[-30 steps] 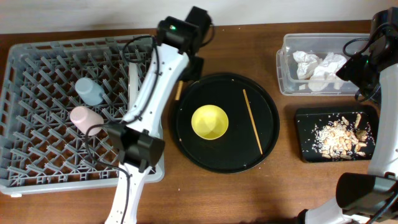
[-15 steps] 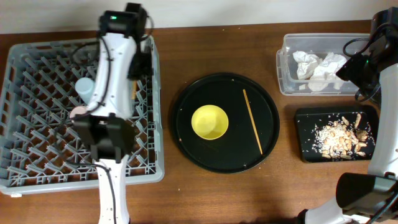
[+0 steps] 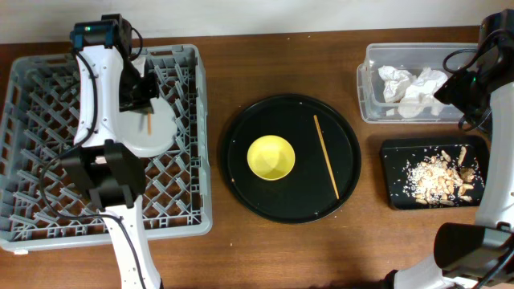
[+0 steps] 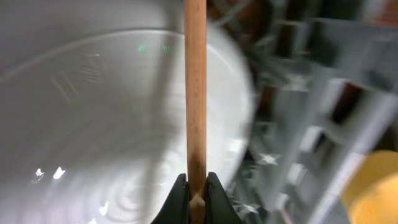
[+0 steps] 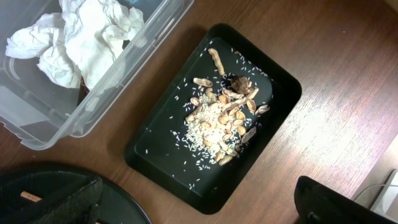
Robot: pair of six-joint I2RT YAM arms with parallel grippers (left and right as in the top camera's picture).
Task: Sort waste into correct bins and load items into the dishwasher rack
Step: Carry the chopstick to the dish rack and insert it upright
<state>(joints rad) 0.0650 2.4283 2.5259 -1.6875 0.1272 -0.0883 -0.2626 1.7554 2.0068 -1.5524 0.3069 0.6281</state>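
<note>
My left gripper [image 3: 143, 103] is shut on a brown wooden chopstick [image 3: 149, 122] and holds it over the pale grey plate [image 3: 161, 132] in the grey dishwasher rack [image 3: 48, 201]. In the left wrist view the chopstick [image 4: 196, 93] runs up from the jaws [image 4: 196, 194] across the plate [image 4: 93, 124]. The other chopstick [image 3: 325, 156] and the yellow bowl [image 3: 271, 157] lie on the round black tray [image 3: 241, 193]. My right gripper [image 3: 459, 90] is open and empty above the bins; its jaws [image 5: 196, 208] are spread wide. The pink and blue cups are hidden under my left arm.
The clear tub [image 3: 371, 108] holds crumpled white napkins [image 5: 74, 37]. The shallow black tray [image 5: 155, 155] in front of it holds food scraps [image 5: 224, 118] and rice crumbs. Bare brown table lies between the rack and the round tray.
My left arm has swung left from the round tray's edge to over the rack, carrying the chopstick. It now covers the cups. The right arm has not moved.
</note>
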